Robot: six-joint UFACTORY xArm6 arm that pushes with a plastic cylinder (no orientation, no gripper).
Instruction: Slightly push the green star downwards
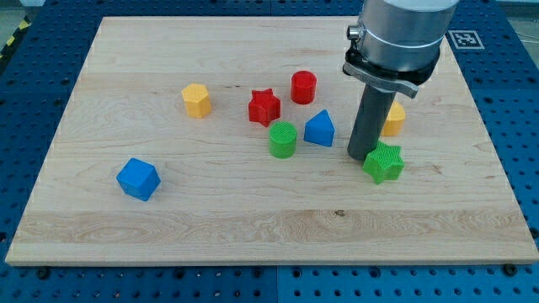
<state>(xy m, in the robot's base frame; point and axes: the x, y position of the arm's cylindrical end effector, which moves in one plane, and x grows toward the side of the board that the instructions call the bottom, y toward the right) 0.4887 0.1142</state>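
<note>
The green star (384, 162) lies on the wooden board (253, 227) at the view's right. My rod comes down from the silver arm at the view's top right, and my tip (363, 156) rests on the board just left of the star's upper left edge, touching or nearly touching it. A yellow block (394, 119) sits just above the star, partly hidden behind the rod.
A blue triangular block (320, 129) and a green cylinder (283, 140) lie left of my tip. A red star (264, 106) and a red cylinder (303, 87) lie above them. A yellow hexagonal block (196, 99) and a blue cube (138, 178) lie further left.
</note>
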